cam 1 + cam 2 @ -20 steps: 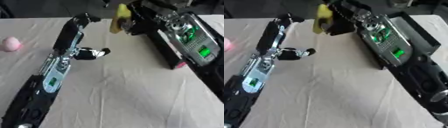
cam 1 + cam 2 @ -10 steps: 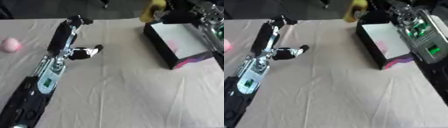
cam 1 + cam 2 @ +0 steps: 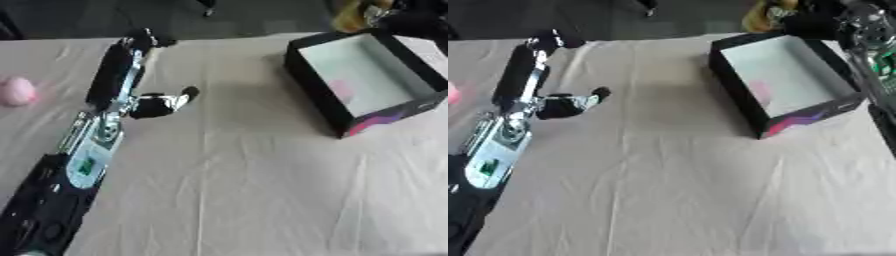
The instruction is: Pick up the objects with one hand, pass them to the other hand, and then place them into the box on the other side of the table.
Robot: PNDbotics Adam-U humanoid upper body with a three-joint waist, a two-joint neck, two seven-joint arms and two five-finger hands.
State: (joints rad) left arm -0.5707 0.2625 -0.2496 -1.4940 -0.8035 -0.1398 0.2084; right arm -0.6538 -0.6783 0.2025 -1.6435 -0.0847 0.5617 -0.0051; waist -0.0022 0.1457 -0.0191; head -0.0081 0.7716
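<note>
A yellow object (image 3: 765, 16) is held in the right hand (image 3: 820, 19), fingers curled round it, just past the far rim of the box (image 3: 737, 85). A pink patch lies inside the box. The left hand (image 3: 131, 70) is held spread above the cloth (image 3: 245, 180), well apart. A pink ball (image 3: 17, 92) sits beside it.

Beige wrinkled tablecloth (image 3: 262, 190) covering table; dark floor (image 3: 79, 20) beyond far edge.
</note>
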